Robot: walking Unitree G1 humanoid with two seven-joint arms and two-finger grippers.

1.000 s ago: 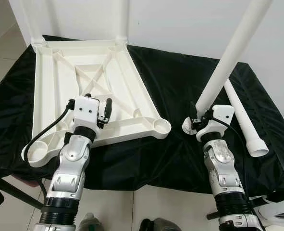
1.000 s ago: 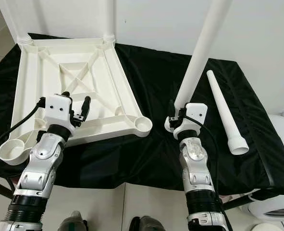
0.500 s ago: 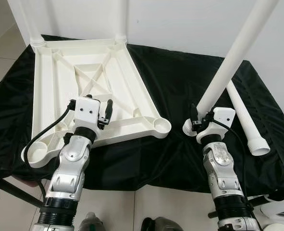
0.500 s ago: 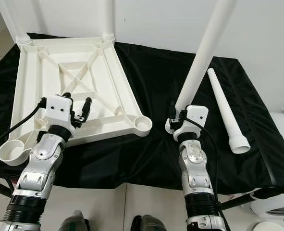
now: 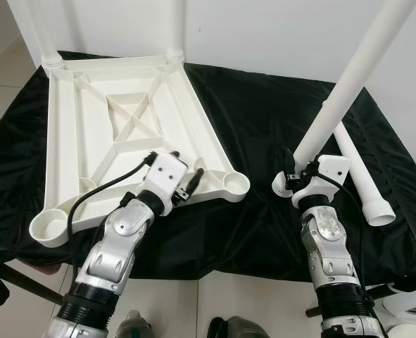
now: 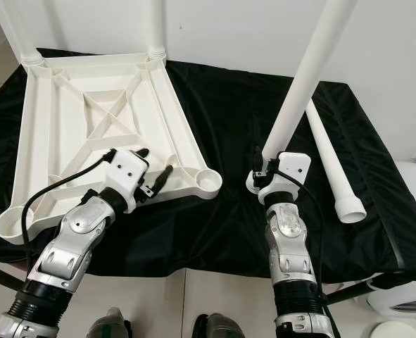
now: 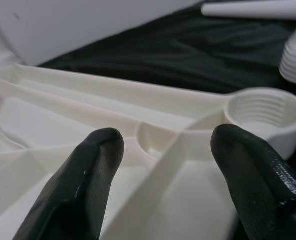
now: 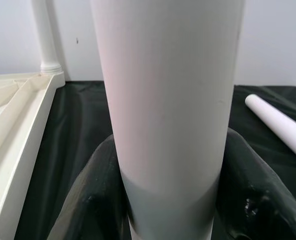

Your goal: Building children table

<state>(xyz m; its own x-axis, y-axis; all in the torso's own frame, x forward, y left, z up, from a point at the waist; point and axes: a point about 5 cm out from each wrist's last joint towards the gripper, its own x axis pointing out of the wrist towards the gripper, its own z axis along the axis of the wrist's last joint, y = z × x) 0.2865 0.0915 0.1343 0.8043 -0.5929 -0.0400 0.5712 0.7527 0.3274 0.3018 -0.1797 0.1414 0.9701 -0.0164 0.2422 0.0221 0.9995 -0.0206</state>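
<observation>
White tabletop (image 5: 74, 134); 2 legs fitted; 1 gripped (image 5: 334, 105); 1 loose (image 5: 359, 176).

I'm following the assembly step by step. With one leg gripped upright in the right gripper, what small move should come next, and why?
Probably carry the leg in the right gripper toward the empty threaded socket at the near corner of the upturned tabletop. The open left gripper sits beside that corner, likely ready to steady it.
</observation>
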